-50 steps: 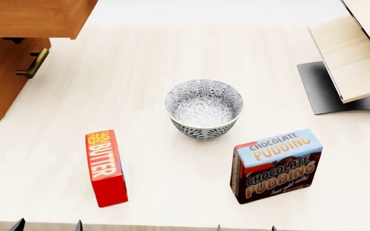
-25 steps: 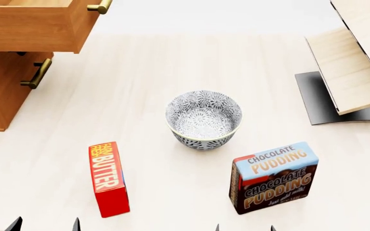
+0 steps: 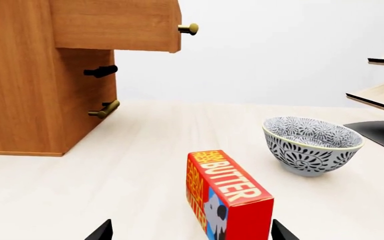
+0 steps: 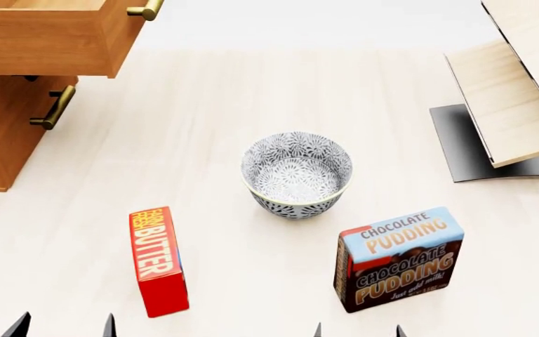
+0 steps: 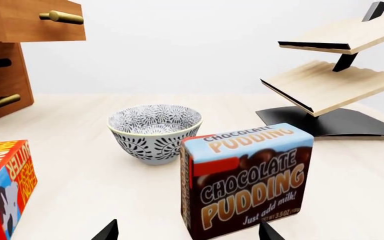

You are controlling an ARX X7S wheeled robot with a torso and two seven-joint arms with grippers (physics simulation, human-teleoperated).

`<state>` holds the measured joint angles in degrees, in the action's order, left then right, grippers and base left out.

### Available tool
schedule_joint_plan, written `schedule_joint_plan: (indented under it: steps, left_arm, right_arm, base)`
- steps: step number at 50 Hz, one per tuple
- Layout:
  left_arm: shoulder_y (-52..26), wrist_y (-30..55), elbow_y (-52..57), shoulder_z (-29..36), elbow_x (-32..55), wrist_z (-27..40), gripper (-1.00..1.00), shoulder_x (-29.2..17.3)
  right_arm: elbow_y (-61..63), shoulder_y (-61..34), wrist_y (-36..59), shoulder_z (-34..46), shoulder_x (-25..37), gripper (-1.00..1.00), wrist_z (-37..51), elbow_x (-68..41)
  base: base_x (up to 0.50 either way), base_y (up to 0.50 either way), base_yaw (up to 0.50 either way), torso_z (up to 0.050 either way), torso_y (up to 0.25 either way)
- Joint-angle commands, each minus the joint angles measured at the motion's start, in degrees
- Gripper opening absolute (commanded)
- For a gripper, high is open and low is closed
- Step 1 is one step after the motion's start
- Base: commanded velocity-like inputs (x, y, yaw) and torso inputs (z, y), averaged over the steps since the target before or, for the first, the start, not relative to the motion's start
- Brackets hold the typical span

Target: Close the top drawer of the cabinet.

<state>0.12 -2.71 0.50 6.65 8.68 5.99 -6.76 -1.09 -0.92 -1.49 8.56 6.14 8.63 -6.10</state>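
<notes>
Scene: a pale wooden table [image 4: 250, 91] seen from above, with a few grocery items and furniture at the edges.
Cabinet: the orange-brown cabinet [image 4: 3, 133] stands at the upper left of the head view.
Top drawer: the top drawer [image 4: 50, 38] juts well out from the cabinet front, overhanging the table; its brass handle [image 4: 145, 10] shows at the top edge, left of centre. It is not yet closed.
Lower drawer: a second brass handle [image 4: 52, 107] sits below, on a front that looks flush.
Middle of frame: a blue-patterned bowl [image 4: 297, 173].
Lower left: a red butter box [image 4: 158, 260] lying flat.
Lower right: a chocolate pudding box [image 4: 401, 256].
Upper right: a pale tiered shelf [image 4: 518, 77] on a black base.
Left gripper: the left gripper [image 3: 186, 234] shows only two dark fingertips at the bottom edge, spread wide, holding nothing.
Right gripper: the right gripper [image 5: 185, 232] is likewise spread wide and empty.
Risks: both grippers look well apart from the drawer. A low reach with the left arm could knock the butter box or bowl. Pushing off-centre or on the handle tip could skew the drawer or shove the whole cabinet.
</notes>
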Motion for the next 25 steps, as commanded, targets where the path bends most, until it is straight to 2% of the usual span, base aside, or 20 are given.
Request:
schedule_joint_plan:
  steps: [1,3,25]
  left_arm:
    - [-0.04,-0.29,-0.1,0.27,1.0,0.78,1.0,-0.37]
    - [-0.29,0.47,-0.35,0.45,0.95,1.07,1.0,-0.43]
    - [0.42,1.22,3.26,1.19,1.41,3.44,1.0,-1.28]
  right_arm:
    - [-0.19,-0.21,-0.24,0.65,0.54,1.0,0.74,-0.65]
    - [-0.21,-0.27,-0.14,0.8,0.63,1.0,0.81,-0.75]
    - [1.21,0.0,-0.13,1.65,1.58,1.0,1.7,-2.32]
  base:
    - [0.0,0.0,0.0,0.05,0.0]
    - [0.0,0.0,0.0,0.05,0.0]
    - [0.0,0.0,0.0,0.0,0.0]
